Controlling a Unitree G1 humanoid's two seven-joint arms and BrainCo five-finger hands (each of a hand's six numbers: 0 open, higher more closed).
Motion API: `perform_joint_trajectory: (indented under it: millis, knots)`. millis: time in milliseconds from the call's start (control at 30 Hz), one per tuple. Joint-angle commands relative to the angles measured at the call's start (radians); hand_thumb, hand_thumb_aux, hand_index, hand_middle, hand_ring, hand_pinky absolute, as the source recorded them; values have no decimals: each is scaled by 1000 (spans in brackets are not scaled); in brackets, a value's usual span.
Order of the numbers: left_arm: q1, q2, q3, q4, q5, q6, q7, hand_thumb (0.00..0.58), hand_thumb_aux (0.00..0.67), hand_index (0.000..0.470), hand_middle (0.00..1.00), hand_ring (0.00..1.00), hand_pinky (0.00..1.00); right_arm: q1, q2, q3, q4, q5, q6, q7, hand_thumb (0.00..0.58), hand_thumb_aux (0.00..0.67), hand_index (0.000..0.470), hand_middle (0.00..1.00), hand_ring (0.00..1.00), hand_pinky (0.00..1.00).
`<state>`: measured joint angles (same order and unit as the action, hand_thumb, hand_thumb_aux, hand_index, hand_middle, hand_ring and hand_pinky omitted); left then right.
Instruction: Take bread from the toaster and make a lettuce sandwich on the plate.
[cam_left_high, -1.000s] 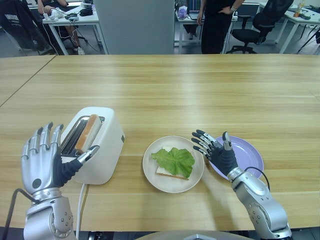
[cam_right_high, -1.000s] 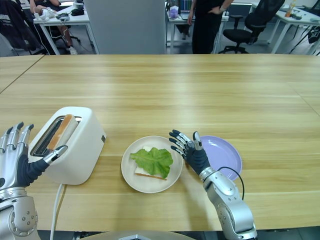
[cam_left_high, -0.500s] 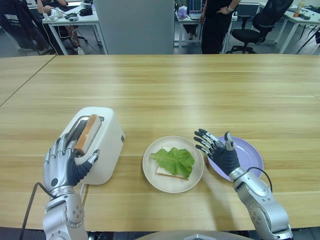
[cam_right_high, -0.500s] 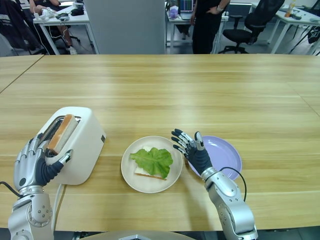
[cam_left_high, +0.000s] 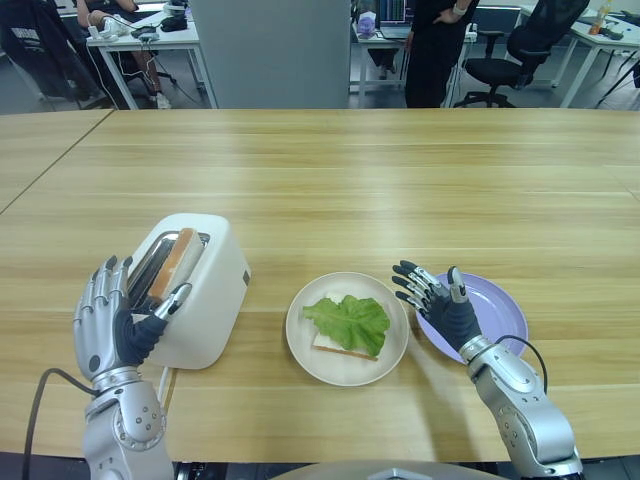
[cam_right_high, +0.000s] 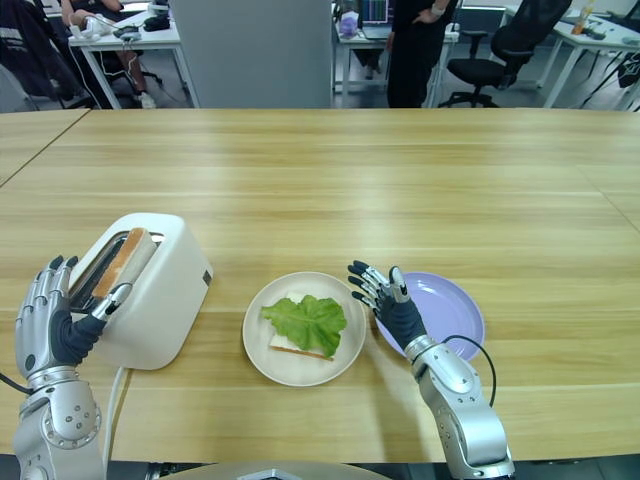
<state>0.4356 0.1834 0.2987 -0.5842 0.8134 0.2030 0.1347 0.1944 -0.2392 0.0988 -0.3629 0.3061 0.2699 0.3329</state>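
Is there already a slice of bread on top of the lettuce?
No, the lettuce lies uncovered on the plate, and one slice stands in the toaster.

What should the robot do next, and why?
Probably lift its left hand to pinch the bread slice sticking out of the toaster: the hand is open beside it, and the lettuce on the plate has no bread on top.

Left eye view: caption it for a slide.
Open left hand beside toaster, bread slice in its slot; lettuce on bread on the plate.
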Motion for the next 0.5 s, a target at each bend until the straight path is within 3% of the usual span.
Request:
perform_joint_trajectory:
  millis: [33, 67, 100, 133, 167, 233, 300, 333, 500]
  knots:
    - [-3, 5, 4, 38, -37, -17, 10, 445, 347, 238, 0, 0, 0, -20, 4, -23, 20, -4, -5, 1, 0, 0, 0, 0, 0, 0]
    - [-5, 6, 8, 43, -46, -22, 16, 478, 389, 267, 0, 0, 0, -22, 4, -23, 22, -5, -5, 2, 0, 0, 0, 0, 0, 0]
    - [-9, 9, 10, 48, -52, -25, 20, 570, 583, 400, 0, 0, 0, -25, 4, -24, 25, -6, -5, 3, 0, 0, 0, 0, 0, 0]
    - [-13, 13, 10, 56, -55, -26, 21, 570, 583, 400, 0, 0, 0, -29, 5, -25, 29, -7, -4, 4, 0, 0, 0, 0, 0, 0]
    - [-17, 17, 6, 69, -56, -25, 18, 580, 670, 460, 0, 0, 0, -31, 6, -26, 32, -8, -5, 5, 0, 0, 0, 0, 0, 0]
    - [-19, 22, -5, 90, -53, -19, 11, 577, 623, 428, 0, 0, 0, -37, 7, -30, 37, -8, -5, 5, 0, 0, 0, 0, 0, 0]
    - [-13, 28, -16, 101, -37, -14, 10, 578, 628, 431, 0, 0, 0, -43, 7, -36, 43, -7, -6, 7, 0, 0, 0, 0, 0, 0]
    - [-11, 31, -18, 104, -28, -11, 13, 580, 670, 460, 0, 0, 0, -46, 7, -38, 45, -7, -6, 8, 0, 0, 0, 0, 0, 0]
    - [-32, 27, -6, 85, -50, -16, 37, 580, 670, 460, 0, 0, 0, -49, 11, -36, 66, -16, -15, 9, 0, 0, 0, 0, 0, 0]
